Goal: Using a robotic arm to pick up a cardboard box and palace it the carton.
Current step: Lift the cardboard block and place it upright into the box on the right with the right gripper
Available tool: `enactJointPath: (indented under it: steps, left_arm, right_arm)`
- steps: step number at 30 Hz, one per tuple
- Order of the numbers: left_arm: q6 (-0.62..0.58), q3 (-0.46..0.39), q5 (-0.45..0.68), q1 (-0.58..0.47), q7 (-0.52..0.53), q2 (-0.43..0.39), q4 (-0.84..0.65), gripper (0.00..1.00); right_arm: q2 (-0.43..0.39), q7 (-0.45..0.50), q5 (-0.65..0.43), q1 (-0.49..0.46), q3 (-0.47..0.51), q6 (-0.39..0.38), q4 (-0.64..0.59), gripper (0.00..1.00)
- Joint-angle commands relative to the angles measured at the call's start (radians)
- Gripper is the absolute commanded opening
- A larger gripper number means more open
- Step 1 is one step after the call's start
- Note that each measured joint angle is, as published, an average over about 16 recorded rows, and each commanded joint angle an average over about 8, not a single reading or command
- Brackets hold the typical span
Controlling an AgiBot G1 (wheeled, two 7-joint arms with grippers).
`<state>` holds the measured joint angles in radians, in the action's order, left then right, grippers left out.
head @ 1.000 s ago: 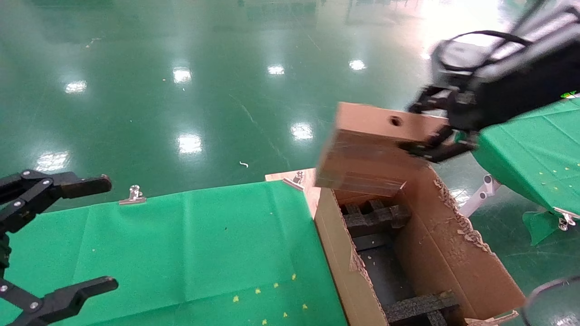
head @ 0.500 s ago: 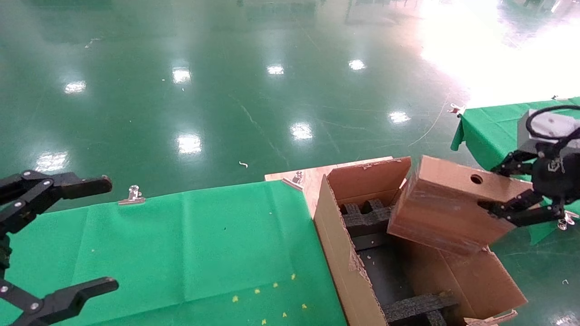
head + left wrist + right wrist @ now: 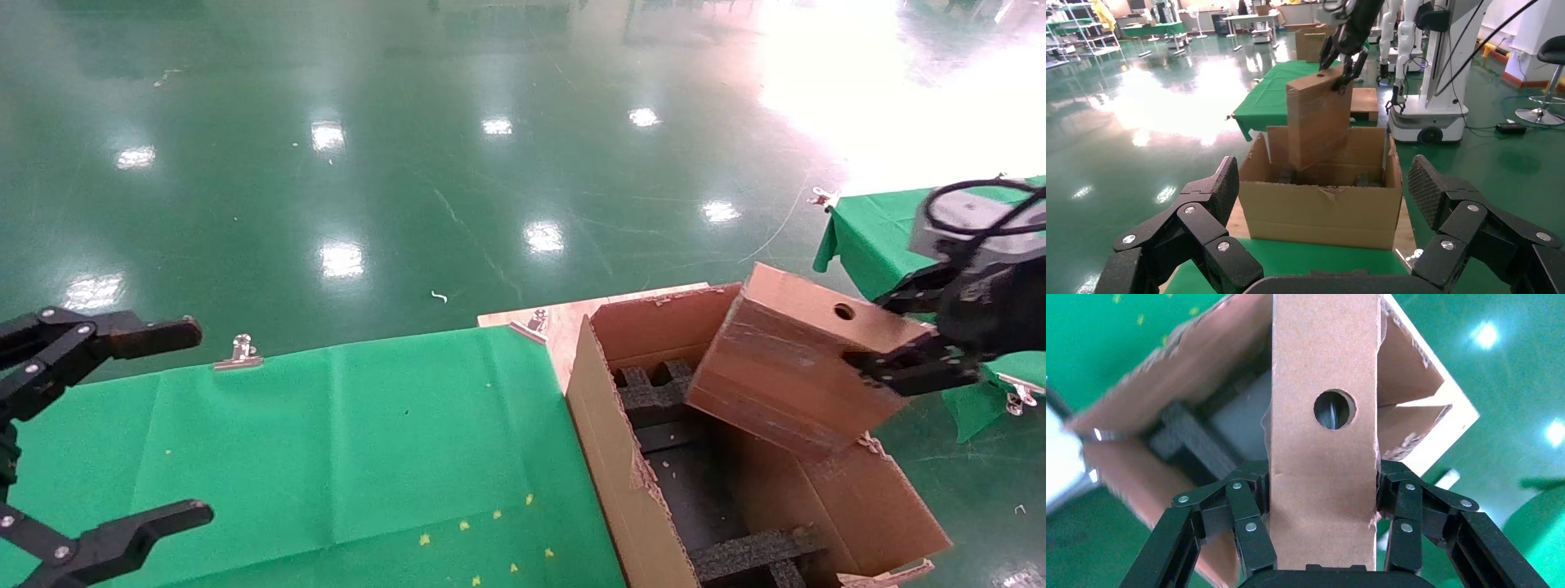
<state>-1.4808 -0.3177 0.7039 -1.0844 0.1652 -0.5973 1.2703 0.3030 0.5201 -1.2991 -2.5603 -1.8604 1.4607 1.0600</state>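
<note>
My right gripper (image 3: 873, 333) is shut on the small cardboard box (image 3: 780, 367) with a round hole in its upper face. It holds the box tilted above the right side of the large open carton (image 3: 617, 465), with the box's low end over the opening. In the right wrist view the fingers (image 3: 1248, 520) clamp both sides of the box (image 3: 1324, 361), and the carton (image 3: 1202, 370) lies below. The left wrist view shows the box (image 3: 1318, 119) over the carton (image 3: 1321, 211). My left gripper (image 3: 196, 420) is open and empty at the left over the green cloth.
Black foam inserts (image 3: 662, 392) sit inside the carton. The carton stands by the green-clothed table (image 3: 327, 449) held with metal clips (image 3: 239, 353). A second green table (image 3: 866, 237) is at the right. Shiny green floor lies beyond.
My right gripper has carried the box down and to the right from high over the carton's far end, then shifted it slightly left, tilting it more steeply. The left arm has not moved.
</note>
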Motion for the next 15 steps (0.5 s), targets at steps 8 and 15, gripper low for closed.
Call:
enactJointPath:
  steps: [8,15]
  left_arm:
    - [0.000,0.000,0.000,0.000,0.000,0.000,0.000,1.00]
    - [0.000,0.000,0.000,0.000,0.000,0.000,0.000,1.00]
  right_arm:
    - [-0.096,0.437,-0.113,0.040,-0.043,-0.165,0.216,0.00]
    - [-0.113,0.639,-0.222,0.057,-0.069,-0.219,0.298,0.00]
